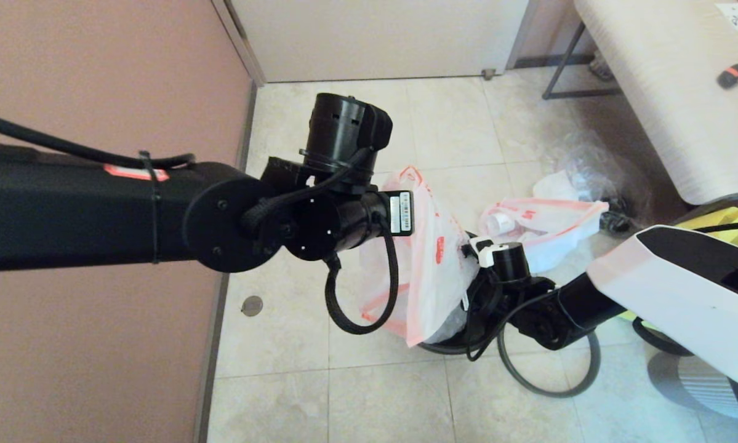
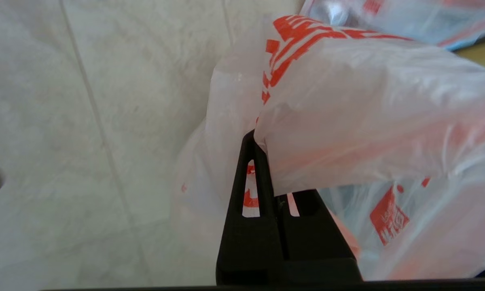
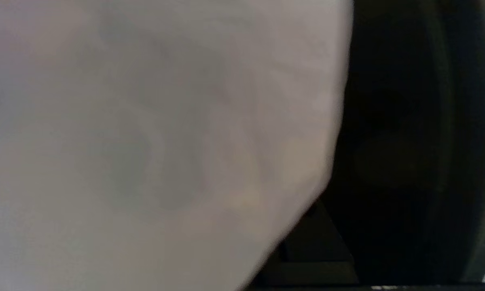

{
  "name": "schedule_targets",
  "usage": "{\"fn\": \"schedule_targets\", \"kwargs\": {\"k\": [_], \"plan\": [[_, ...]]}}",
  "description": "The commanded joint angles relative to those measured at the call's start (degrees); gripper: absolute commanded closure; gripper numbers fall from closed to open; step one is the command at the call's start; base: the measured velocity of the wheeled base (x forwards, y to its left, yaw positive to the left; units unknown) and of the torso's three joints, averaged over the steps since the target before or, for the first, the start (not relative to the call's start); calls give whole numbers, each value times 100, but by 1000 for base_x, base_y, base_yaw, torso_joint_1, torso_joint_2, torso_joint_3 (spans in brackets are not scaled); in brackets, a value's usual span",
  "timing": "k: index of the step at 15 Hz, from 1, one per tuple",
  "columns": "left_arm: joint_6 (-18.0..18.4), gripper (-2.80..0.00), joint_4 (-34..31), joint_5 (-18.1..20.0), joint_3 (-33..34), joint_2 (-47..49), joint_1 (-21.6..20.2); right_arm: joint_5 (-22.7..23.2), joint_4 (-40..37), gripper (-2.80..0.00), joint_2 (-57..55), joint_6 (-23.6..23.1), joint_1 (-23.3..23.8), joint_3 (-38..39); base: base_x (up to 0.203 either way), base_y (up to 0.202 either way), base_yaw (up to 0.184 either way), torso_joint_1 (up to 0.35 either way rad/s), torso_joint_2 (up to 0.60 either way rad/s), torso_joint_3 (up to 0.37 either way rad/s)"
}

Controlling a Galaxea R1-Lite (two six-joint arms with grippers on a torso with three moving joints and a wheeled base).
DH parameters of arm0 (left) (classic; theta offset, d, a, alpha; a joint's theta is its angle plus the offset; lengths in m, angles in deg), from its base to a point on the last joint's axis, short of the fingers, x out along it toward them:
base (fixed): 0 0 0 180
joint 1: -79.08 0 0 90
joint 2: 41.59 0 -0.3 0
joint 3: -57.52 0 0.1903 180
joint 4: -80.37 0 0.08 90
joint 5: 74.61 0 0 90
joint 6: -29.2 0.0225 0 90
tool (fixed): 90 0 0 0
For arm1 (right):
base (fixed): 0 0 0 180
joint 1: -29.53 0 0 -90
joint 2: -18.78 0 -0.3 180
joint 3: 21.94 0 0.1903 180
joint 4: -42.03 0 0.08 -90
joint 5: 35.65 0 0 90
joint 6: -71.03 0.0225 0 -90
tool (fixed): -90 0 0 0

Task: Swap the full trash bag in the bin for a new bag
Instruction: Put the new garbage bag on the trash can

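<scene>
The left claw (image 2: 262, 141), at the middle of the head view, is clamped tight on the edge of the large thin white plastic bag with orange-red print (image 1: 433, 258), held up over the small round black bin (image 1: 442, 344). The right claw (image 3: 307, 242), closed, sits low inside the bin against white film. The small white pink-edged full bag (image 1: 541, 227) lies on the tiled floor (image 1: 375, 400), right of centre.

I see the new bag (image 2: 367, 109) as thin, crinkled, half-translucent white plastic with a faint sheen, and the full trash bag (image 1: 544, 231) looks alike. The floor (image 1: 381, 400) is smooth, pale tile; my left claw (image 2: 262, 169) is matt black plastic.
</scene>
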Motion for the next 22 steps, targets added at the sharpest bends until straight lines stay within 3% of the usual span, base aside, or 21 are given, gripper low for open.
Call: {"fn": "schedule_targets", "kwargs": {"k": [1, 5, 10, 13, 16, 20, 21, 22], "plan": [[-1, 0, 178, -2, -16, 259, -1, -25, 23, 0, -27, 25, 61, -37, 0, 0, 0, 0, 0, 0], [-13, 0, 136, 236, 36, 81, 57, -32, -285, 0, 1758, 298, 11, 669, 0, 0, 0, 0, 0, 0], [11, 0, 67, 248, 480, -170, 244, -26, -796, 0, 3607, 394, 104, 2267, 0, 0, 0, 0, 0, 0], [87, 0, -86, 226, 503, -180, 288, 97, -829, 0, 4227, 394, 203, 3079, 0, 0, 0, 0, 0, 0], [51, 0, -86, -28, 511, -63, 282, 324, -652, 0, 4406, 380, 351, 3607, 0, 0, 0, 0, 0, 0], [60, 0, -26, -37, 418, 174, 359, 327, -412, 0, 5064, 400, -462, 3713, 0, 0, 0, 0, 0, 0], [57, 0, -22, -33, 262, 331, 341, 311, -415, -280, 5145, 420, -784, 3721, 0, 0, 0, 0, 0, 0], [45, 0, -23, -30, 79, 496, 298, 297, -418, -280, 5160, 499, -1054, 3728, 0, 0, 0, 0, 0, 0]]}}
